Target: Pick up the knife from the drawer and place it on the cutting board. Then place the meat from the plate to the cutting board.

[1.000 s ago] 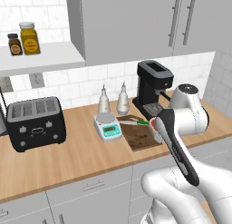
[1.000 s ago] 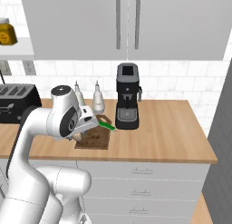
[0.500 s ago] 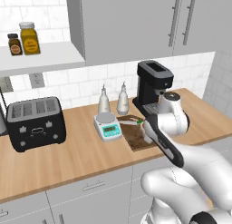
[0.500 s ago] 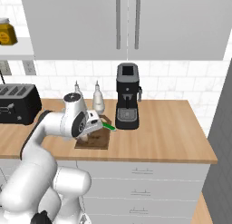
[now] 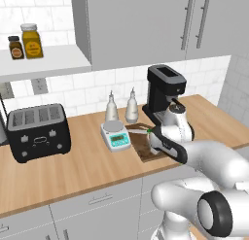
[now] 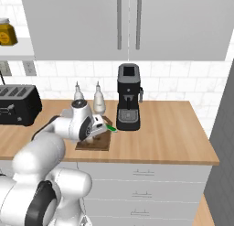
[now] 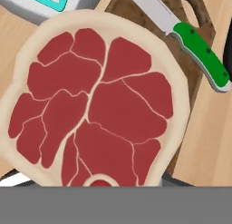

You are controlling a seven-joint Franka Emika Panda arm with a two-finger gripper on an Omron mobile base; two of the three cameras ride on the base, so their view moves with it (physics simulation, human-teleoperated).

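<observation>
Fingertips sit hidden beneath the meat (image 7: 97, 105), so I cannot tell whether the gripper (image 6: 97, 127) pinches it or stands spread. From my hand camera the slab looks flat and rounded, red lobes split by thin pale seams inside a cream rim. It overlaps the dark speckled wooden cutting board (image 7: 192, 82), which has a handle cutout. On the board I see the knife (image 7: 181, 35): smooth silver blade, glossy green handle with dark rivets. The scale's (image 5: 116, 135) teal panel is unreadable.
</observation>
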